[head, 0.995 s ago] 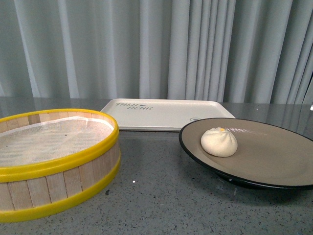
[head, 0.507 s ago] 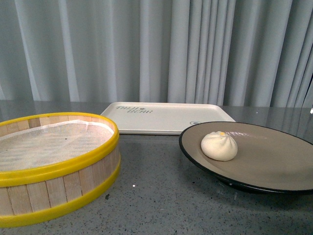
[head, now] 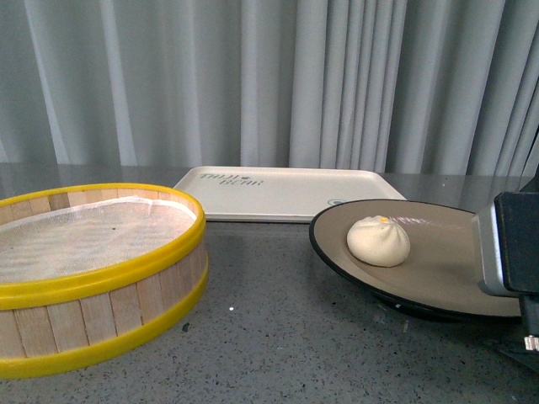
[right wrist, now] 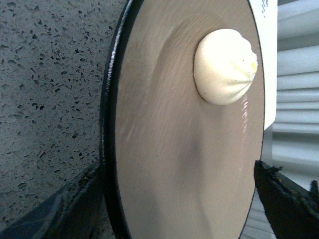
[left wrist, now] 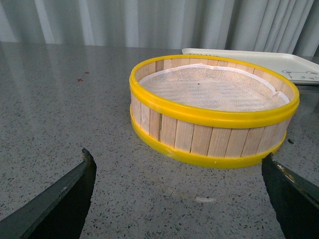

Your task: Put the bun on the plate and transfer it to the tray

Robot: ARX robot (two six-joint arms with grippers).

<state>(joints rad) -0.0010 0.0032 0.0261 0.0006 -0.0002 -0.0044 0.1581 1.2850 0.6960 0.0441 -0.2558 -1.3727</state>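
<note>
Starting with the bun (head: 378, 241): sits loose on the tan inside of the plate (head: 446, 268), left of centre, pleated top up, touching nothing else. Already plated, so by my reckoning only the carry to the tray (head: 286, 195) left to do. Could roll toward the low side if lifted by one edge alone, being held by nothing but a shallow slope and a glossy black rim.

Tray just behind the plate, so a short trip, yet one over a raised rim. Might catch the plate's black foot there and jolt the load.

Right gripper (right wrist: 177, 174) at the plate's right edge, fingers spread wide to either side of it in the wrist view, not seen pinching. May slip off so smooth a rim, or shove the plate across the table (head: 278, 345) instead of gripping.

Left gripper (left wrist: 177, 157) likewise spread and empty, low before the steamer basket (head: 101, 278), well apart from the plate. No help from there if tipping begins. Worth keeping clear of that basket, near the plate's left side, during any swing.
</note>
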